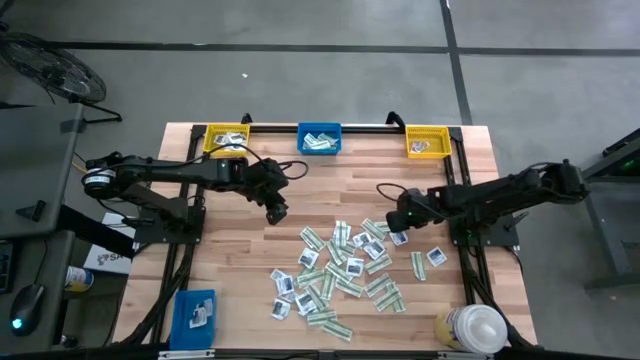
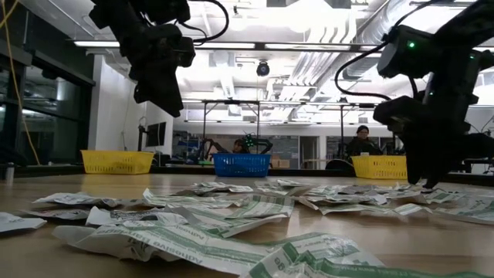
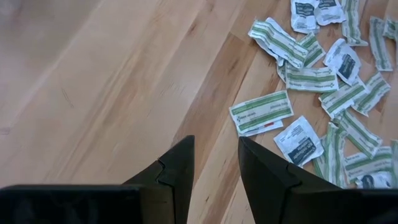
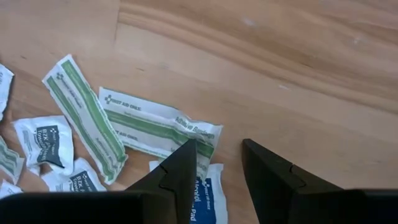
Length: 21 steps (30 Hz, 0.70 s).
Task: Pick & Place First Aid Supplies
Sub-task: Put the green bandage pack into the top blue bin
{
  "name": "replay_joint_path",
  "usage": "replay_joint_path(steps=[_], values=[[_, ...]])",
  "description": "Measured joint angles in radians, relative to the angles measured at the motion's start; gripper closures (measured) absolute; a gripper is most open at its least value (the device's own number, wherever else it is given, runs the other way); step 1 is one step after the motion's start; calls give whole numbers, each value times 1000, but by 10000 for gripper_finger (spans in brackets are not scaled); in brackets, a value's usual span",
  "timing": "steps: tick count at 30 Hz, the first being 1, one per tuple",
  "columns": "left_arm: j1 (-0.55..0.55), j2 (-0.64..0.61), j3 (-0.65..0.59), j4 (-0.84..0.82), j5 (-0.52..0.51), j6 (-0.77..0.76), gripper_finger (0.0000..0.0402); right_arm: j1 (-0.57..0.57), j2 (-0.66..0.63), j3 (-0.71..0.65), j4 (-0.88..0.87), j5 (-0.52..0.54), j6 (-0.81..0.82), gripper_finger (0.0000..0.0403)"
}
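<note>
The surface is pale butcher-block wood with dark rails along its edges; the low view looks past it into a bright workshop with ceiling strip lights, ducts and a seated person far behind. Two yellow bins and a blue bin line the far edge, another blue bin sits at the near left, and a white-capped bottle stands at the near right. The first aid supplies lie flat, scattered over the middle and near right, their long axes pointing every which way. The left gripper hangs above bare wood just left of the scatter, jaws parted and grasping nothing. The right gripper is low at the scatter's right edge, jaws parted over a green-striped strip lying crosswise.
</note>
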Motion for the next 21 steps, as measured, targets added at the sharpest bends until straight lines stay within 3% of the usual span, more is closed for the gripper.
replay_joint_path(steps=[13,21], values=[[0,0,0,5,2,0,278,10,-37,-5,116,-20,18,281],[0,0,0,3,0,0,278,10,-32,-6,101,4,33,282]])
